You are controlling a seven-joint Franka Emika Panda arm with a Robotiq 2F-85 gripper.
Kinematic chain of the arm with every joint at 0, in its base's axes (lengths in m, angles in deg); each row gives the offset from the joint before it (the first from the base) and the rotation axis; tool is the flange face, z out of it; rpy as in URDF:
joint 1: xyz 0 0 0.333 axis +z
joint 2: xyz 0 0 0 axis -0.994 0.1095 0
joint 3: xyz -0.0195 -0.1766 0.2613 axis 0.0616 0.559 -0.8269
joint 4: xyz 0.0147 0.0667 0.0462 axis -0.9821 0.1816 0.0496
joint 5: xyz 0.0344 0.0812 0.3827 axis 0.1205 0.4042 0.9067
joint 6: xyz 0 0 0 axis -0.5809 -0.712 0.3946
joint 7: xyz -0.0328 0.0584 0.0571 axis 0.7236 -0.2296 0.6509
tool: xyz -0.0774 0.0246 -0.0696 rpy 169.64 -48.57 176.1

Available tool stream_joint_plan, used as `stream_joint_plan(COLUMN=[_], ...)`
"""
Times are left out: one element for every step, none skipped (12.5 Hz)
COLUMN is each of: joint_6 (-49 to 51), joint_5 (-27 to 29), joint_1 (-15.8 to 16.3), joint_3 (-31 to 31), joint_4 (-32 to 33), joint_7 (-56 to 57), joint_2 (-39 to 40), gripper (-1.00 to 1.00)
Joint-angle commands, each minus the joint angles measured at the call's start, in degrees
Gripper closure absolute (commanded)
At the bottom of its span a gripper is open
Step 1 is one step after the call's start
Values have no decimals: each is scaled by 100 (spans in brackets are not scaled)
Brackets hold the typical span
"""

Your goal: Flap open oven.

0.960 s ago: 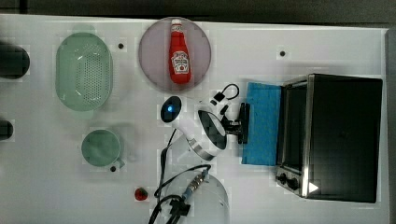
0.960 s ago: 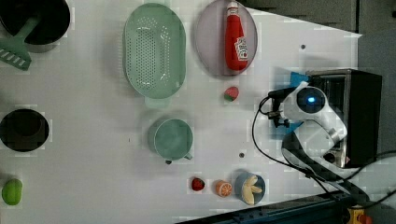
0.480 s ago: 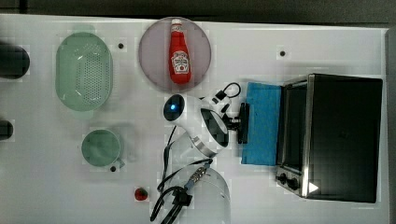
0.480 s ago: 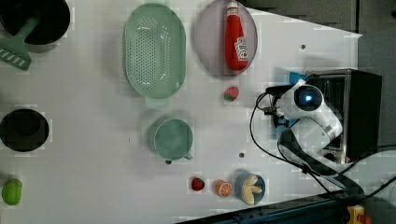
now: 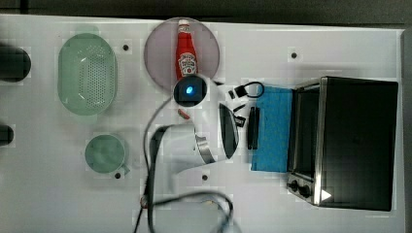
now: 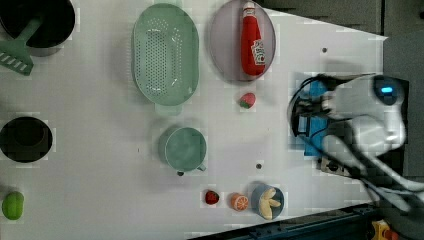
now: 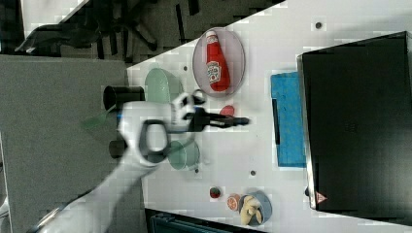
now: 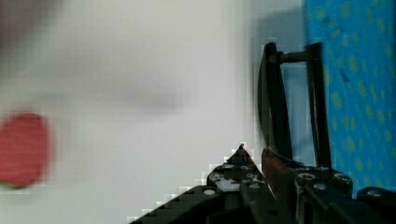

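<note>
The oven (image 5: 357, 141) stands at the top view's right, black on top with a silver front frame and two dark knobs (image 5: 299, 187). Its blue-tinted glass door (image 5: 273, 128) lies flapped down flat on the table, the dark bar handle (image 5: 253, 127) at its outer edge. My gripper (image 7: 240, 120) hovers over the table, just off the handle and apart from it, pointing toward the oven. In the wrist view the gripper (image 8: 261, 163) sits close to the handle (image 8: 271, 102), with the blue door (image 8: 355, 93) beyond it. Nothing is held.
A ketchup bottle (image 5: 185, 53) lies on a purple plate (image 5: 160, 53). A green colander (image 5: 87, 73) and a green mug (image 5: 103, 153) sit toward the top view's left. A strawberry (image 6: 246, 100), small fruits and a banana bowl (image 6: 267, 200) sit near the table's edge. Cables (image 5: 184, 204) trail from the arm.
The arm has lifted and drawn back a little from the door handle toward the top view's left. The door stays flat and open throughout.
</note>
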Motion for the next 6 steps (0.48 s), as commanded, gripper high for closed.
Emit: stream_joint_plan(joint_6=[653,1064,1577,2161,2694,3309], joint_5=[1095,1583,1744,1741,1680,1583], joint_1=[-106,-116,-118,-118,-115,-109], joint_3=[112,171,232,256,249,222], joint_4=[-715,-947,-1207,-1481,-1777,-2025], joint_7=[-457,-485,-542,-619,-622,-622], joint_2=[-1170,-1471,-1734,-1942,-2075,-2137], gripper=[65,65,65,65,65,65])
